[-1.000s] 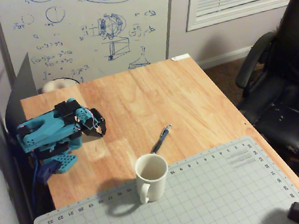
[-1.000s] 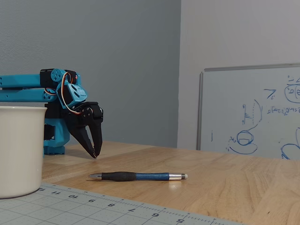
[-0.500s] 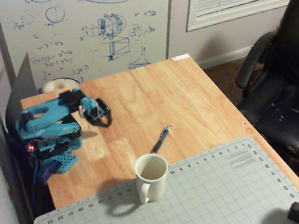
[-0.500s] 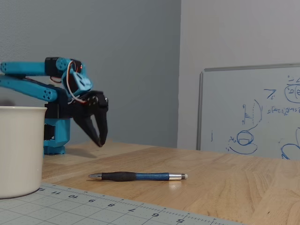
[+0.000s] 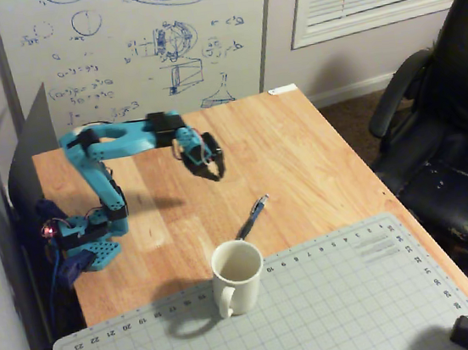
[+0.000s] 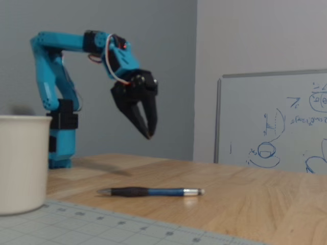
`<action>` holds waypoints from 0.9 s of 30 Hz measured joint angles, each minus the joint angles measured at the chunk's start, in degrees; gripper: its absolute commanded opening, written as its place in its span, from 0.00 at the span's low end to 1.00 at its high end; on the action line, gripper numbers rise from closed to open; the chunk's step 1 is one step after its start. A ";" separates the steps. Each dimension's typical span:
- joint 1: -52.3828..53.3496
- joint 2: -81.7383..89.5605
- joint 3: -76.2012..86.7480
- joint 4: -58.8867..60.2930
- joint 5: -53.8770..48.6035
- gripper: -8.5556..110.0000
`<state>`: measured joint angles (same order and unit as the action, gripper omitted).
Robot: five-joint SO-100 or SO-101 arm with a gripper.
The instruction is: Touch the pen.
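Observation:
The slim dark-blue pen (image 5: 252, 217) lies flat on the wooden table (image 5: 316, 148), just beyond the white mug (image 5: 236, 275). In a fixed view from table height it lies lengthwise (image 6: 151, 192), silvery end to the right. My blue arm reaches out with its black gripper (image 5: 219, 175) pointing down, raised well above the table and short of the pen. In that low fixed view the gripper (image 6: 149, 137) hangs above the pen's left part with its fingertips together. It holds nothing.
A grey cutting mat (image 5: 319, 310) covers the table's near end, the mug standing on its edge. A whiteboard (image 5: 132, 42) leans behind the table. A black office chair (image 5: 449, 114) stands at the right. The arm's base (image 5: 89, 244) sits at the table's left edge.

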<state>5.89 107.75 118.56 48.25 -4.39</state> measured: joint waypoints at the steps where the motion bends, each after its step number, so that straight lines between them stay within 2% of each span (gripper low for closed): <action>1: 0.79 -2.55 -2.29 0.00 0.00 0.08; 13: 6.94 -24.17 -22.85 0.00 0.00 0.08; 27: 13.45 -33.57 -25.40 0.00 0.00 0.08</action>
<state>19.34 74.18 93.16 48.25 -4.39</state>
